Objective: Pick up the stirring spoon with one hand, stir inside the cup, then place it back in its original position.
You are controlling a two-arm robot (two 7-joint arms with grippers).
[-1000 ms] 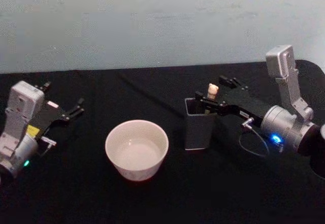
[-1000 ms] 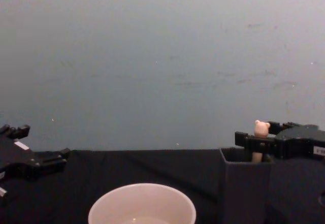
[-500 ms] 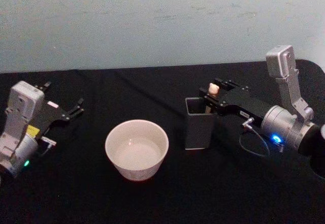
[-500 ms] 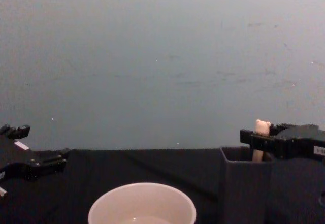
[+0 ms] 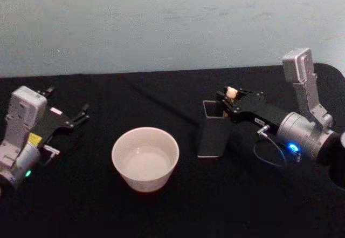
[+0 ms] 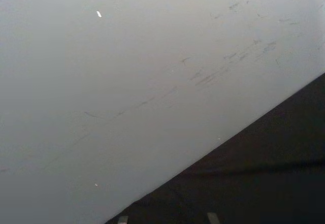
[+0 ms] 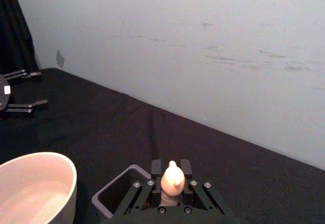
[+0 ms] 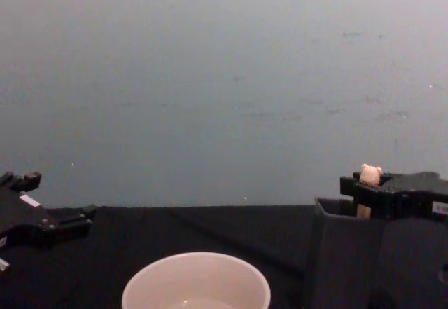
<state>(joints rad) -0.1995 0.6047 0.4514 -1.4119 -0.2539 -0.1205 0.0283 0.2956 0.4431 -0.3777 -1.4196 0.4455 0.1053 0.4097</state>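
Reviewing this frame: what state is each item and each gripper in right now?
stirring spoon: gripped by its handle, lower end inside the holder.
holder: tilted, top leaning toward the right gripper.
cup: upright on the table, untouched.
right gripper: jaws shut on the stirring spoon.
left gripper: jaws open, idle at the table's left side.

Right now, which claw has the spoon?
The right claw, shut on the stirring spoon at the grey holder; the left claw lies open and empty.
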